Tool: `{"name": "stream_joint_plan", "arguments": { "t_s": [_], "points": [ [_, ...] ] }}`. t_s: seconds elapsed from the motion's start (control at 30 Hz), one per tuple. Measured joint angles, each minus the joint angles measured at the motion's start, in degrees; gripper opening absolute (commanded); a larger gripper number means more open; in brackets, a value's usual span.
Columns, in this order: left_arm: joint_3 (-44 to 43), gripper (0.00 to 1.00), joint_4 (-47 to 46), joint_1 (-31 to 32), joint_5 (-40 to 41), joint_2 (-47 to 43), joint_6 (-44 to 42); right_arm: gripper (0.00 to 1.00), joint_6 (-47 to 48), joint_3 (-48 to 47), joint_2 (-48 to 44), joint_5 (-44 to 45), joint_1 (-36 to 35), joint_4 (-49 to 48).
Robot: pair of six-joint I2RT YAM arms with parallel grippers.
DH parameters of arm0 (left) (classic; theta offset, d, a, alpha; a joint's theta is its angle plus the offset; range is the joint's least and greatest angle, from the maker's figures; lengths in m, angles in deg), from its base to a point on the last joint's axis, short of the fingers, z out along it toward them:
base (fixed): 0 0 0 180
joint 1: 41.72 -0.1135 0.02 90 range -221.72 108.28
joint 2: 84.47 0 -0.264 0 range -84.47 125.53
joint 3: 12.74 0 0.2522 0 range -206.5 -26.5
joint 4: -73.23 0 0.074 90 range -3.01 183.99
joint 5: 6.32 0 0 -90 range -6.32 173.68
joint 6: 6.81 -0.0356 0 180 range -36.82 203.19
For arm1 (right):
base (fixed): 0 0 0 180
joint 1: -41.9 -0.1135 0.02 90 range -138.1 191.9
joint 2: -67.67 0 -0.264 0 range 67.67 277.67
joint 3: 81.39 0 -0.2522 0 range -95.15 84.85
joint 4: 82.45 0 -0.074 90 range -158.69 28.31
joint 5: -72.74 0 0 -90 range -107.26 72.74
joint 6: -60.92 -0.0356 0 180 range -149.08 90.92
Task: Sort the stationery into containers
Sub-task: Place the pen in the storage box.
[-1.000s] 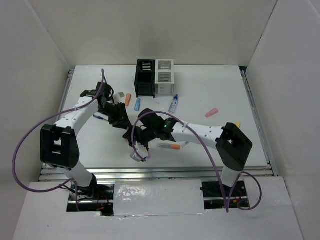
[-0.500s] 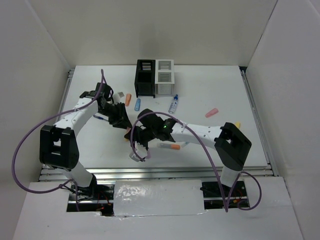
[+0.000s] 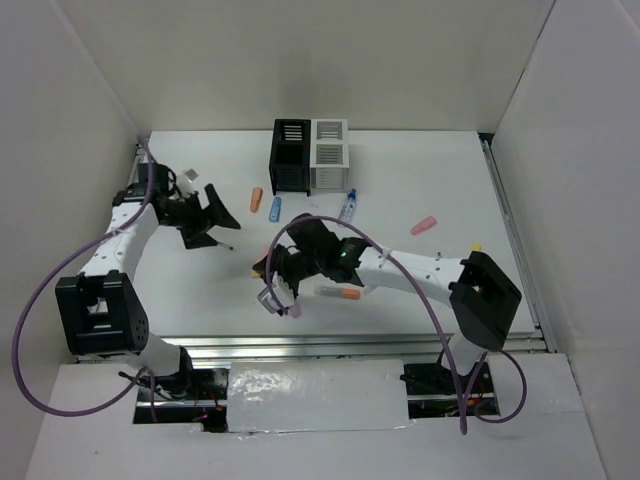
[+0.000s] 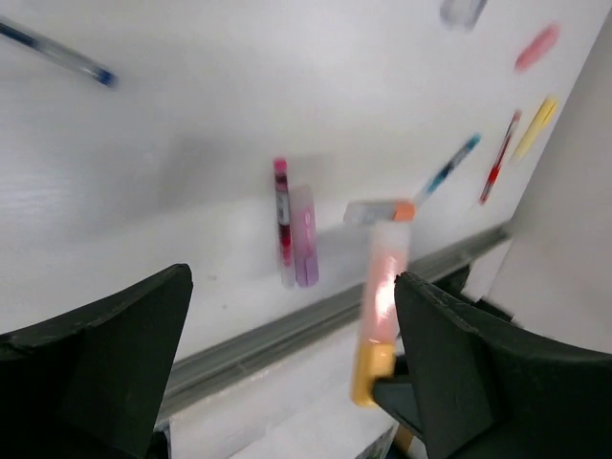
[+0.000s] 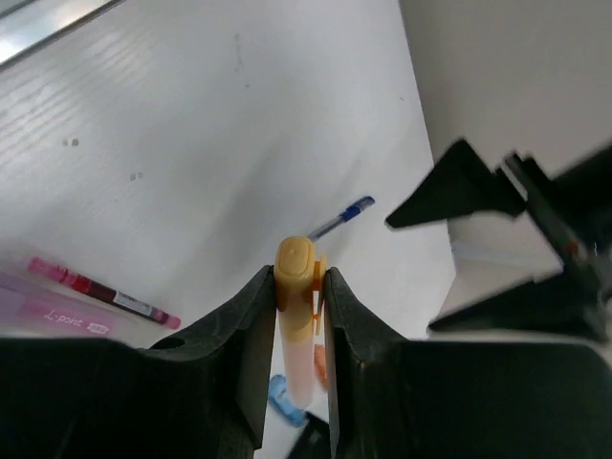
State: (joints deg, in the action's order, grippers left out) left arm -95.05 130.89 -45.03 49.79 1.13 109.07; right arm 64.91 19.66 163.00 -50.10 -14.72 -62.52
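Your left arm is swinging back toward its own side of the surface, and the left claw [image 3: 218,222], which was meeting the right one a moment ago, is now standing wide open and carrying nothing. The right claw [image 3: 272,272] is clamping the yellow-capped marker [image 5: 296,316] between its fingers, holding it off the surface near the middle front, well apart from the black box [image 3: 290,160] and the white box [image 3: 330,155] at the back.

You are dealing with a light, stiff plastic barrel, smooth and round, so it is likely to be wanting to roll or pivot in a two-finger pinch. The fingers are sitting at the cap end, by the clip, and the pale body is sticking out beyond them; that long free end may be swinging as you carry it. A hold nearer mid-barrel would be steadier, but the marker is not fragile, so firm pressure is doing no harm.

Other pieces are lying loose: an orange marker [image 3: 256,198], a blue marker [image 3: 275,208] and a clear tube [image 3: 347,208] just in front of the boxes.
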Motion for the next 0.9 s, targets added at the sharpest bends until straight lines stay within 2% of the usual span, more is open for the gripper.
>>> {"name": "stream_joint_plan", "arguments": {
  "t_s": [0.1,0.2,0.3,0.43,0.53,0.67,0.9],
  "points": [
    [-0.02,0.99,-3.15,-7.34,-0.76,-0.42,0.26,0.00,-12.87,-1.81,-2.01,-1.60,2.19,-0.83],
    [2.40,0.99,-9.57,-12.24,-0.72,-4.39,1.14,0.00,-30.23,-10.23,-0.22,-2.16,7.26,-1.14],
    [6.80,0.99,-15.52,-13.00,-0.85,-10.60,1.42,0.00,-49.75,-25.14,5.64,-0.57,13.55,-3.69],
    [15.26,0.99,-27.41,-11.82,-2.10,-16.90,1.44,0.00,-72.74,-54.16,19.91,3.58,23.61,-6.60],
    [20.76,0.99,-34.62,-10.32,-2.78,-18.16,1.55,0.00,-86.33,-65.85,27.74,7.32,29.03,-9.97],
    [23.17,0.99,-41.09,-7.19,-2.47,-17.51,1.53,0.00,-95.84,-67.12,33.48,11.67,32.26,-16.06],
    [23.06,0.99,-48.52,-4.66,-2.45,-13.11,1.49,0.00,-104.08,-68.72,45.27,13.14,32.41,-23.98]
  ]
}}
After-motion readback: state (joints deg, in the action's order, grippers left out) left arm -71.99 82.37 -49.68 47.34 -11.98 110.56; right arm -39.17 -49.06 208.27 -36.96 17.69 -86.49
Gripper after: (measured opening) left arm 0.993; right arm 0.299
